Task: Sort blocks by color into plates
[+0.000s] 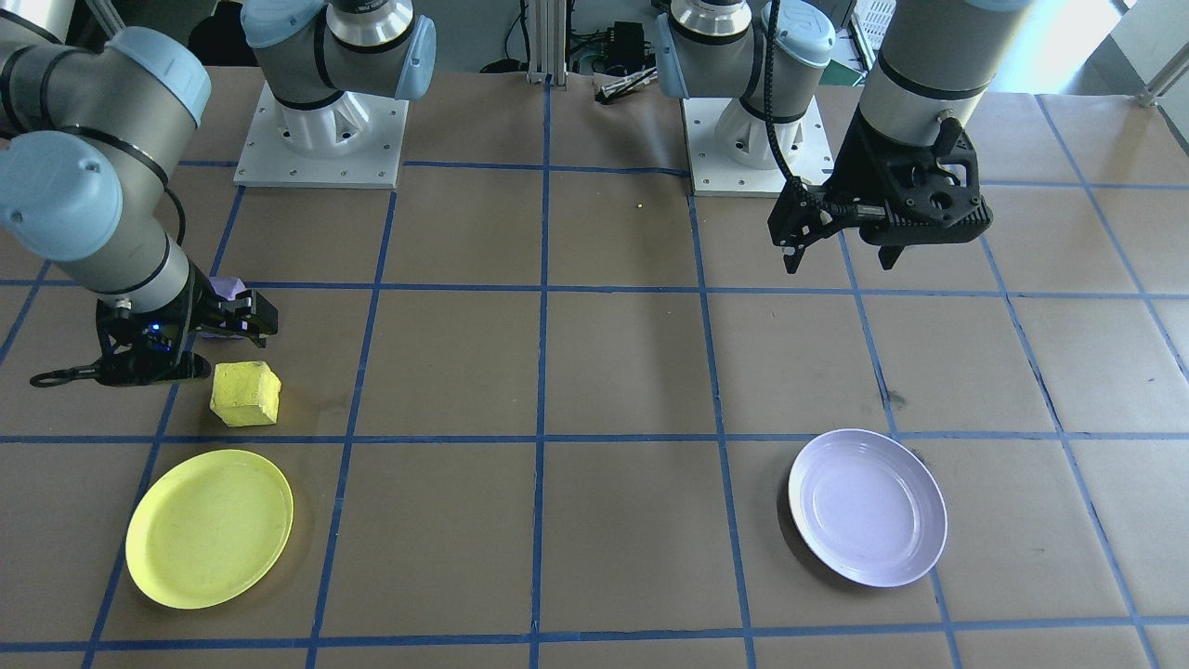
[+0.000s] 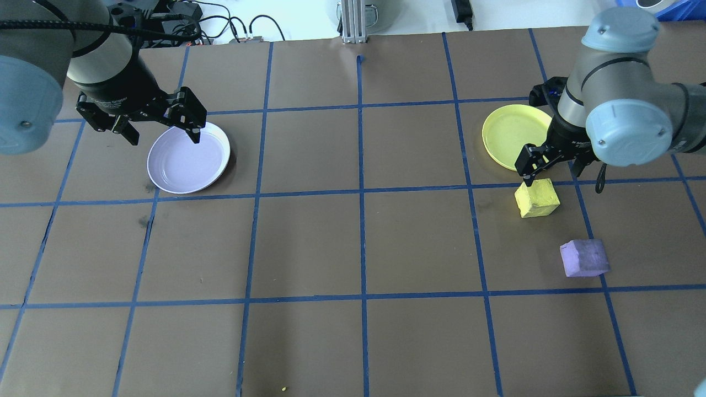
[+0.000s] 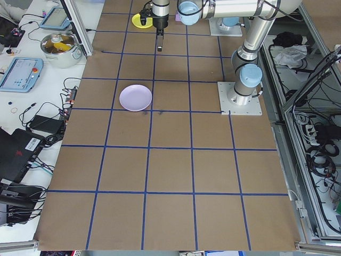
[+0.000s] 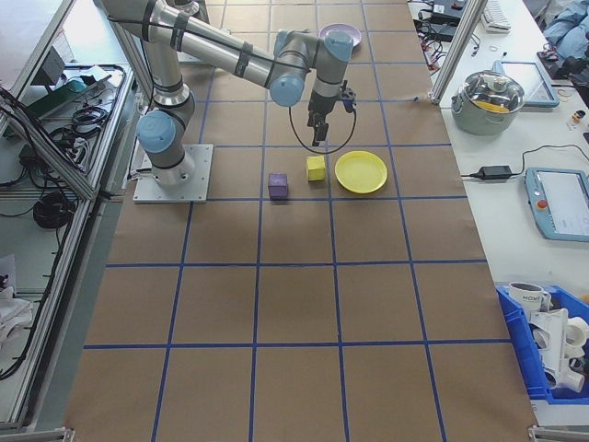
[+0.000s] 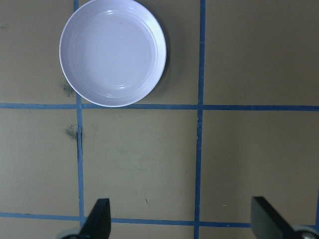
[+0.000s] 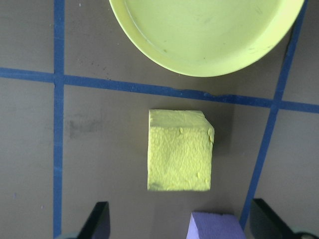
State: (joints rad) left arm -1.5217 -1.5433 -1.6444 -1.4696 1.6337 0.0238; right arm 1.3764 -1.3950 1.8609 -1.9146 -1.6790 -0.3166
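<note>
Rough yellow foam cube and purple foam cube on paper-covered desk near glossy yellow round plate; lavender plate far left; right hand and left hand released, empty.

A lidded steel pot and tablet flank the table.

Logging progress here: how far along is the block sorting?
Nothing is sorted yet. The yellow plate and lavender plate are empty. In hand: the open right pincer hangs above the yellow block. Left: both it and the purple block; the left pincer is open and empty.
</note>
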